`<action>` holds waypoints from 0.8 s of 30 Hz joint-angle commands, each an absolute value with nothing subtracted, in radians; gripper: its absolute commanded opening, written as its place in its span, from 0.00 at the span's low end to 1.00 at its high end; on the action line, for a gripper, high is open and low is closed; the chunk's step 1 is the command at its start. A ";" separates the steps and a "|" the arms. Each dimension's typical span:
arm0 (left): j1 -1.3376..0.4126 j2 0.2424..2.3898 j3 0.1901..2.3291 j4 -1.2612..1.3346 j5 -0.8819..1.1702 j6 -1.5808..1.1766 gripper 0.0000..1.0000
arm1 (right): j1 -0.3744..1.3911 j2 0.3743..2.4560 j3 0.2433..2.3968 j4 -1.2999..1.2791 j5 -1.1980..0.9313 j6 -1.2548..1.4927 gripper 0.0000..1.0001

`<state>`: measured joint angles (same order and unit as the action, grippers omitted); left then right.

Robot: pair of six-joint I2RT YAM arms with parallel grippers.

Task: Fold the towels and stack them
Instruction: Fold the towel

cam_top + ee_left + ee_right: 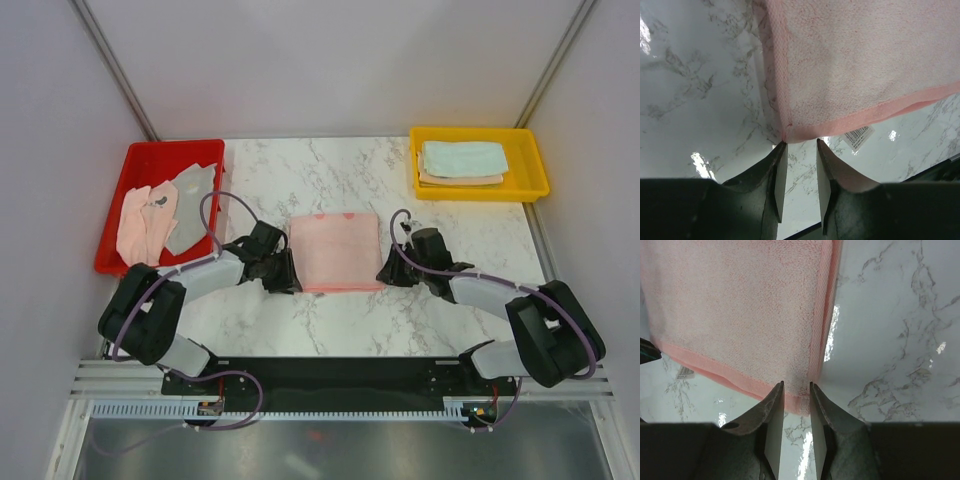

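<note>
**Workpiece position.** The pink towel (pixel 335 250) lies flat at the centre of the marble table (pixel 300 165), between the two arms. It shows doubled edges in both wrist views, so it appears to be folded at least once. This central spot puts both lower corners within reach of both arms. A printed tag (pixel 860 136) protrudes from under the lower hem.

**Left gripper** (pixel 800 145). The jaws stand partly apart, with bare marble visible in the gap, and nothing is held. The tips sit just below the towel's lower left corner as framed, and the left tip is almost touching it. This alignment suits a corner pick.

**Right gripper** (pixel 796 386). The jaws stand slightly apart. The towel's lower right corner as framed lies in the gap at the tips. No clamping is visible, so treat the corner as not secured.

**Staging.** The yellow tray (pixel 480 193), upper right in the top view, holds a folded mint towel (pixel 462 157) on a peach towel (pixel 460 181). It probably serves as the stack location. The red tray (pixel 175 147), at left, holds loose cloths and probably serves as the supply.

**Next step, as judged.** Both corners need to be gripped together to make a further fold or to lift the towel.
</note>
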<state>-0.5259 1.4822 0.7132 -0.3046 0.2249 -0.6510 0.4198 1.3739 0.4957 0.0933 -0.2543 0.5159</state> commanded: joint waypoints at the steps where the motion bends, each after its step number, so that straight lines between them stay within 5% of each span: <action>1: -0.531 1.514 0.719 -0.301 0.193 -0.696 0.36 | 0.423 1.348 0.482 0.104 -0.207 0.522 0.34; 11: -0.512 1.402 0.969 -0.449 0.060 -0.617 0.39 | 0.419 1.265 0.656 -0.054 -0.149 0.499 0.36; 24: -0.402 1.910 1.443 -0.433 0.043 -0.462 0.39 | 0.328 1.775 1.155 0.025 -0.301 0.296 0.37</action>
